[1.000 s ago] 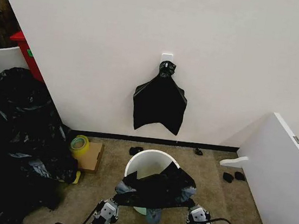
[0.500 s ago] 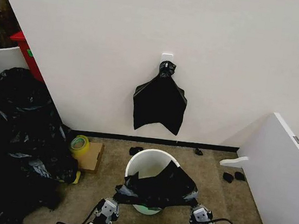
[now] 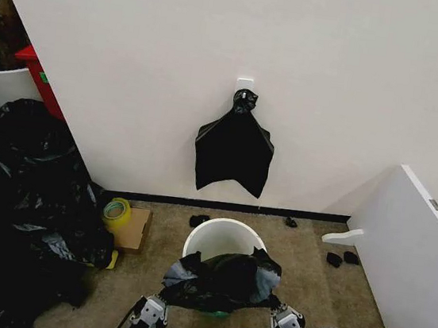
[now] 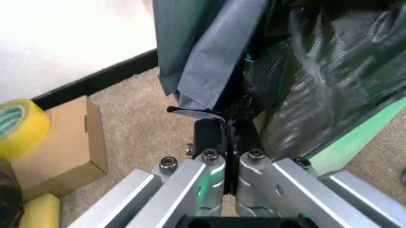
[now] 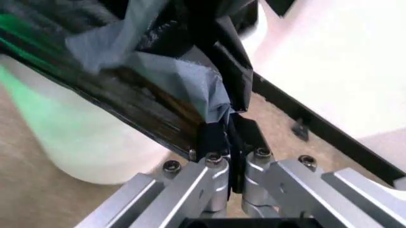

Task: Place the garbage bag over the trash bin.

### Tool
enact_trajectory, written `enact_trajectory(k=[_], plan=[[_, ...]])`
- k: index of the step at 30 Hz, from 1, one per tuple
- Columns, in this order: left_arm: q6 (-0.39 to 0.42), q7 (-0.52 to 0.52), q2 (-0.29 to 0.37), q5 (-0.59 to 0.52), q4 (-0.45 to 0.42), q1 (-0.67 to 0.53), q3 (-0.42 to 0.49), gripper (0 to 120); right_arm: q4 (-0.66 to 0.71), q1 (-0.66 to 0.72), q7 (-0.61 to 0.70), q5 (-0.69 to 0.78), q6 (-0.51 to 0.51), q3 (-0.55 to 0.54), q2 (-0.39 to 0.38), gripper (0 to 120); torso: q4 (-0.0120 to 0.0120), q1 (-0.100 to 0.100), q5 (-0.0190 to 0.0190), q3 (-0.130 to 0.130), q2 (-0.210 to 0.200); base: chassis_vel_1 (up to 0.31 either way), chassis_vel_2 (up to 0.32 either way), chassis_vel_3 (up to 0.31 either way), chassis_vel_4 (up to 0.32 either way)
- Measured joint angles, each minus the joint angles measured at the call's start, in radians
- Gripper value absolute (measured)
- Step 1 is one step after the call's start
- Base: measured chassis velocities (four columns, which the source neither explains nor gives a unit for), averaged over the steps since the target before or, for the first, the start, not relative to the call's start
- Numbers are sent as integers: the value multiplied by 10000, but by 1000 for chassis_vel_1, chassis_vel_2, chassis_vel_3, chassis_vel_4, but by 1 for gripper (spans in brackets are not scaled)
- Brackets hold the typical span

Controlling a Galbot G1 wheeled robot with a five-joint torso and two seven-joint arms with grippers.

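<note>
Bag stretched btwn both grippers, near side of bin.

We hold the garbage bag (image 3: pixel 225 279) w/ left gripper (image 4: pixel 227 124) and right gripper (image 5: pixel 229 124), fingers pinched tight on its lower corners. It drapes over the near rim of the trash bin (image 3: pixel 218 237); far rim bare, so the opening lies fwd of both. No readable writing; tape roll (image 3: pixel 116 212) too small.

No text, label, brand or number can be read anywhere.
</note>
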Motion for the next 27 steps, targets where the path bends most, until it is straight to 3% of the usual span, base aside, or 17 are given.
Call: enact_trajectory(k=[11, 18, 24, 27], plan=[[310, -28, -305, -201, 314, -229, 162, 0, -961, 373, -330, -309, 337, 275, 321, 0, 0, 0, 2, 0, 0, 0, 0, 0, 0], [314, -313, -290, -564, 3, -115, 123, 0, -964, 290, -858, -218, 1336, 540, 349, 0, -1, 0, -1, 0, 0, 0, 0, 0, 0], [633, -722, -188, -749, -372, 87, 78, 7, -1002, 182, -1062, -330, 1754, 730, 240, 18, 0, 1, -1, 0, 0, 0, 0, 0, 0], [1444, -1162, 39, -702, -999, 378, -19, 22, -1262, 73, -1572, -636, 2558, 1052, 142, 33, -1, 0, 0, 0, 0, 0, 0, 0, 0]])
